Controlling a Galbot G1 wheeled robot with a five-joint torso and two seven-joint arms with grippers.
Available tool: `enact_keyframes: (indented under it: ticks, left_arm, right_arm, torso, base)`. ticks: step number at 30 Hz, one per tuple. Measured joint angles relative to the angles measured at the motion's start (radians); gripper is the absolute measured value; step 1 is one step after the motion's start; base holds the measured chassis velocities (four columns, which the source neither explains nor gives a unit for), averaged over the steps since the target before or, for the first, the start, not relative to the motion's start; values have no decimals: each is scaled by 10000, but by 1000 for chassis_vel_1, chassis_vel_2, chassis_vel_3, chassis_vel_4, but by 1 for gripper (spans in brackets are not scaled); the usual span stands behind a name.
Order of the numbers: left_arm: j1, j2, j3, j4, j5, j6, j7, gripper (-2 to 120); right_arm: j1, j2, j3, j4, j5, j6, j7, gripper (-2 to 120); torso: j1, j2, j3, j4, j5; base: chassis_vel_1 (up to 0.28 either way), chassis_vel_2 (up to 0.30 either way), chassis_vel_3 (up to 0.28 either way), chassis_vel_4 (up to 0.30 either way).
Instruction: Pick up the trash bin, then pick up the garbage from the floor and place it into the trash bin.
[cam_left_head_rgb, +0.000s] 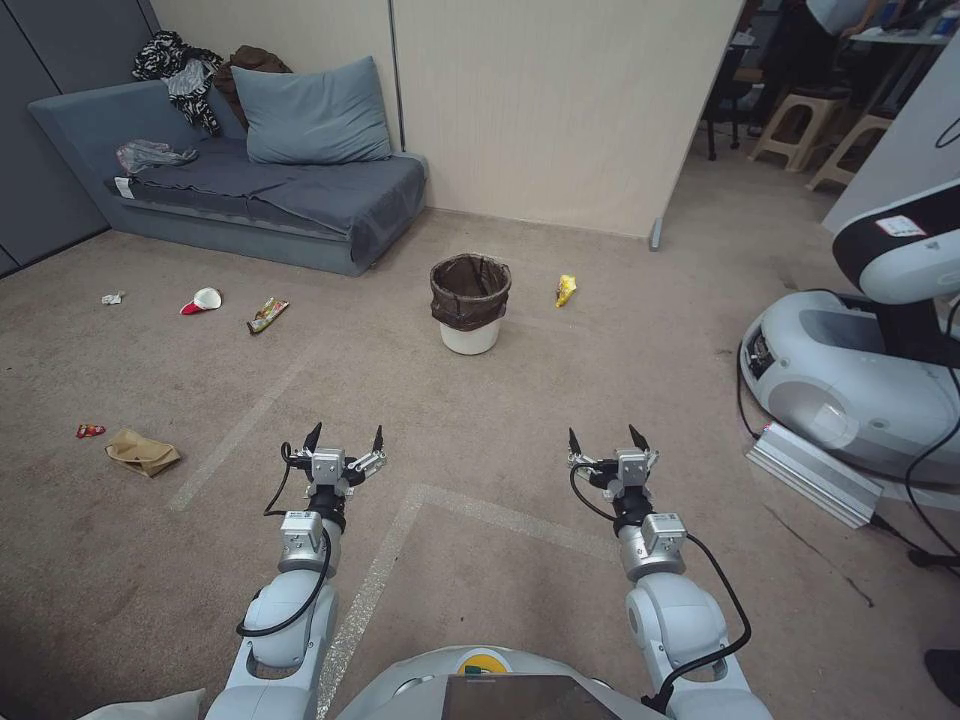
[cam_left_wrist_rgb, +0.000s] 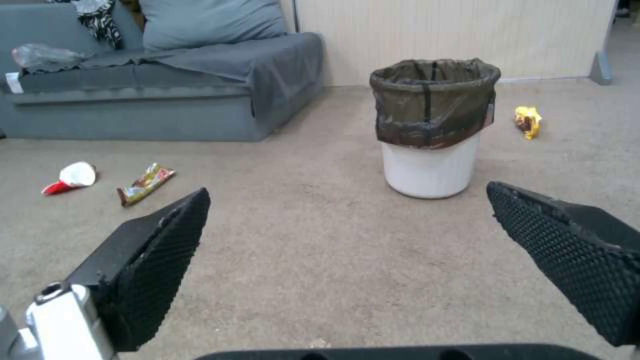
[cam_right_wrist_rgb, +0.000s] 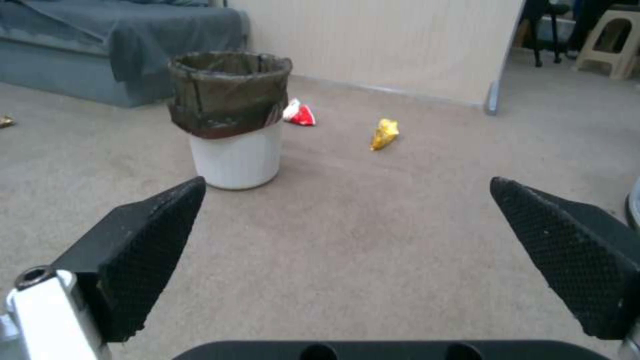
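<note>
The trash bin (cam_left_head_rgb: 469, 305), a white bucket with a dark brown bag over its rim, stands upright on the carpet ahead of me; it also shows as the bin (cam_left_wrist_rgb: 432, 127) and the bin (cam_right_wrist_rgb: 230, 119). Garbage lies scattered: a yellow wrapper (cam_left_head_rgb: 565, 290) right of the bin, a red-and-white cup (cam_left_head_rgb: 203, 300), a colourful wrapper (cam_left_head_rgb: 267, 314), crumpled white paper (cam_left_head_rgb: 113, 297), a small red wrapper (cam_left_head_rgb: 90, 431) and a brown paper bag (cam_left_head_rgb: 143, 452) on the left. A red-and-white wrapper (cam_right_wrist_rgb: 300, 114) lies behind the bin. My left gripper (cam_left_head_rgb: 345, 437) and right gripper (cam_left_head_rgb: 609, 438) hover open and empty, well short of the bin.
A grey sofa (cam_left_head_rgb: 250, 190) with a cushion stands at the back left, a beige partition wall (cam_left_head_rgb: 560, 110) behind the bin. Another robot's white base (cam_left_head_rgb: 850, 375) with cables and a ribbed metal box (cam_left_head_rgb: 815, 472) sits at the right. Plastic stools (cam_left_head_rgb: 800, 125) stand far back right.
</note>
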Motion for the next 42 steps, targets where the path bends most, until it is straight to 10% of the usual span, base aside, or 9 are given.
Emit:
enact_keyframes:
  ticks: [11,18,42]
  left_arm:
    - [-2,38,75,-188,22,251,-143,100]
    - [-87,472,848,-2064,259,2684,-1519,100]
    - [-6,494,886,-2051,322,2853,-1581,100]
  right_arm:
    - [-99,229,171,334,-327,230,63,100]
    - [-376,1109,885,1445,-949,1362,117,100]
    - [-332,1090,917,1032,-716,1774,-271,100]
  torso:
    - [0,-1,1,7,1]
    - [0,1,-1,1,1]
    - [0,0,0,0,0]
  base:
    - [0,0,0,0]
    - [0,0,0,0]
    - [0,0,0,0]
